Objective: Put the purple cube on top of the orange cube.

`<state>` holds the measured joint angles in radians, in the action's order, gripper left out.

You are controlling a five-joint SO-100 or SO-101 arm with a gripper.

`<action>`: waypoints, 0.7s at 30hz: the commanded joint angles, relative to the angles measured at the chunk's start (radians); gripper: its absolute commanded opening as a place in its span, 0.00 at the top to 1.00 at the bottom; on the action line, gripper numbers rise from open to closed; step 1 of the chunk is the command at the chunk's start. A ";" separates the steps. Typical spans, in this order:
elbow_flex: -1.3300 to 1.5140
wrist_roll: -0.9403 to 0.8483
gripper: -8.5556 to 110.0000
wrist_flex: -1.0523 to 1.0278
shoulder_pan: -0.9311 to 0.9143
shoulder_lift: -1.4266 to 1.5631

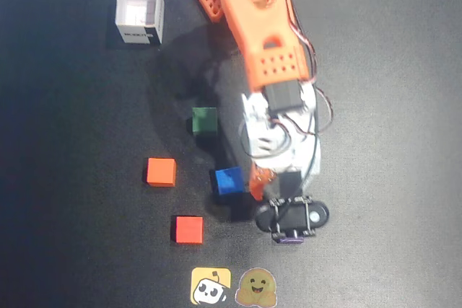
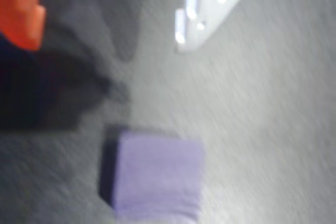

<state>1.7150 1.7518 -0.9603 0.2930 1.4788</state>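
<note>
1. In the overhead view a white box (image 1: pixel 139 12) stands open-topped on the black table (image 1: pixel 65 142), far up and left of the blue cube (image 1: pixel 229 180), which serves as landmark here.
2. The orange cube (image 1: pixel 161 172) lies well to the left of the blue cube, at about the same height in that view.
3. A red cube (image 1: pixel 188 229) lies below and left of the blue cube, apart from it.
4. A green cube (image 1: pixel 205 120) sits above the blue cube, slightly left.
5. Two stickers (image 1: pixel 231 286) lie near the bottom edge, straight below the blue cube.
6. The orange arm (image 1: pixel 263 41) reaches down from the top, passing just right of the blue cube.
7. The gripper (image 1: pixel 291 227) hangs partly open below and right of the blue cube; the wrist camera hides its fingers from above and the wrist view is blurred, so I cannot tell whether it grips anything.
8. The purple cube (image 2: pixel 157 177) shows in the wrist view resting on the table; overhead, only a sliver of it (image 1: pixel 291 239) peeks out under the gripper.
</note>
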 commanded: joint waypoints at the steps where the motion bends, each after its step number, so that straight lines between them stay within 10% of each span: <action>1: -0.069 0.025 0.76 0.032 0.015 -0.015; 21: -0.106 0.103 0.76 0.169 0.054 -0.156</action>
<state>1.6429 1.8438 -0.8115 0.3421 1.3192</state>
